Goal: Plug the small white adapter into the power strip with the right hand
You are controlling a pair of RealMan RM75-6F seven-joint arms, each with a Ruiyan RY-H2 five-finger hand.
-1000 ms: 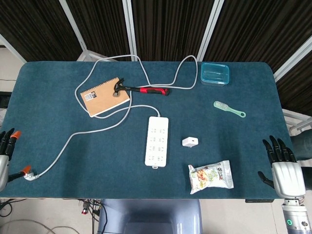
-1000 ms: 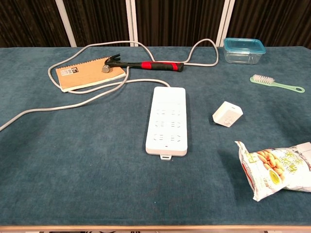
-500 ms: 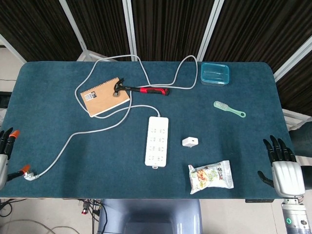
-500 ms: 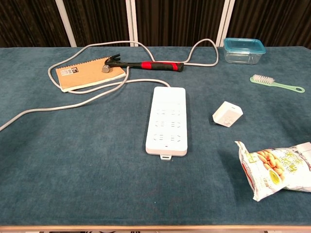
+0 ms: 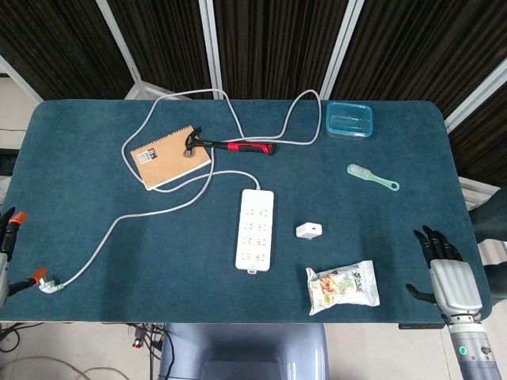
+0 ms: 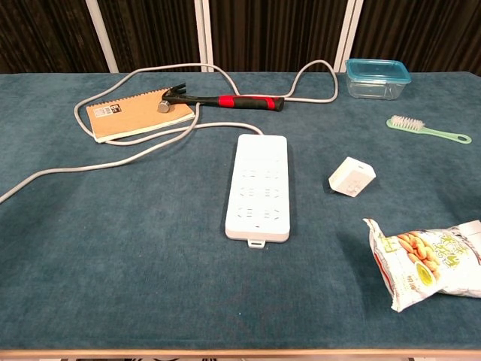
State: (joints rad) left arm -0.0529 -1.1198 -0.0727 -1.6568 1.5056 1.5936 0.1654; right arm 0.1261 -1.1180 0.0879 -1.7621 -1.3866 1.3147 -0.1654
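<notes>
Head view: right hand (image 5: 451, 279) empty, fingers spread, well apart from adapter (image 5: 309, 230); risk of nudging snack bag (image 5: 342, 286) while reaching across.

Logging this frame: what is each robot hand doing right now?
Left robot hand: open, holding nothing.
Right robot hand: open, holding nothing.

Matt cloth below, smooth plastic and glossy foil on top

The table (image 6: 113, 256) wears napped teal fabric. Power strip (image 6: 258, 186) and small white adapter (image 6: 351, 177) look smooth white plastic; the snack bag (image 6: 428, 261) is shiny and crinkled, the notebook (image 6: 135, 116) brown kraft card, the hammer (image 6: 218, 99) head dull metal.
</notes>
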